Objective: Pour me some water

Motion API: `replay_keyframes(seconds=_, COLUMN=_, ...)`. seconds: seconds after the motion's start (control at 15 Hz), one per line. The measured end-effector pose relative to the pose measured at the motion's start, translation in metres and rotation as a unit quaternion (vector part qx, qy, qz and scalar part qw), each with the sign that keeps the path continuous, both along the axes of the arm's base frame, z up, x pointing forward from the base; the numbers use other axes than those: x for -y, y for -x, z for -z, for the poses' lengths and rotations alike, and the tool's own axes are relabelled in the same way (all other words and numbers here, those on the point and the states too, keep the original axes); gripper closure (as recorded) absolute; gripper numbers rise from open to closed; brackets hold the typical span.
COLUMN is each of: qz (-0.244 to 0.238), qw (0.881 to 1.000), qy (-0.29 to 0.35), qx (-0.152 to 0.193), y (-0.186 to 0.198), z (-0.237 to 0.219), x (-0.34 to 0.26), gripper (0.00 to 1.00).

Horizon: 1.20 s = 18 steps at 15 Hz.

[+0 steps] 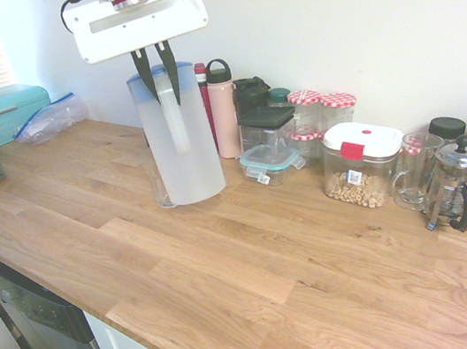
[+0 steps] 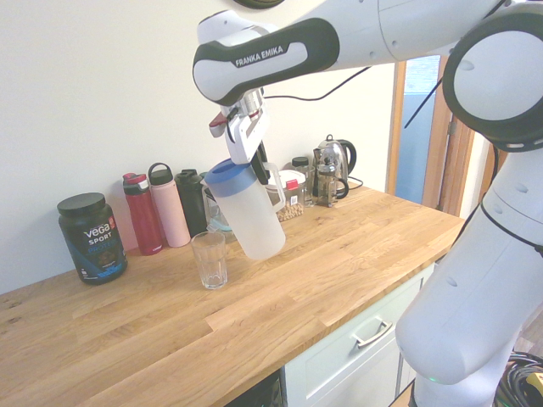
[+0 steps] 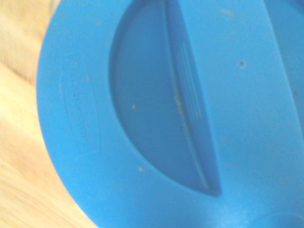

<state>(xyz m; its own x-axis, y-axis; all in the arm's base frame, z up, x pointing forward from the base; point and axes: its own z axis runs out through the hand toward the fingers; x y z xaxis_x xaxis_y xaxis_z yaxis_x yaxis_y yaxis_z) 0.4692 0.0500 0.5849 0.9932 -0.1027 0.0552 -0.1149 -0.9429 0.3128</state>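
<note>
Clamped tight, my claw (image 2: 243, 146) is gripping the white handle (image 1: 171, 113) of the one frosted jug (image 2: 252, 217), so I'm holding it up off the wooden counter (image 2: 339, 254), tilted, blue lid (image 3: 156, 114) leaning toward the single ribbed glass (image 2: 209, 259) just beside it. Counting stuff: one jug, one glass, three bottles by the wall, a red bottle (image 2: 142, 212), a pink bottle (image 2: 169, 206) and a dark bottle (image 2: 192, 199), plus one black tub (image 2: 92, 236). The water (image 1: 183, 151) is sitting inside the jug, and honestly I'm barely seeing it, just a pale cloudy fill behind the frosted plastic. Up close the lid is filling nearly everything, bright blue with a raised ridge.
</note>
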Motion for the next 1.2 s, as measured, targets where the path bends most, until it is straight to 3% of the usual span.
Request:
replay_keyframes(seconds=0.47, qz=-0.044, qw=0.994, qy=0.082, qx=-0.064, y=-0.021, z=0.038, x=-0.028, gripper=1.00)
replay_keyframes(seconds=1.2, qz=-0.123, qw=0.963, qy=0.196, qx=-0.137, y=-0.027, z=0.061, x=-0.053, gripper=1.00)
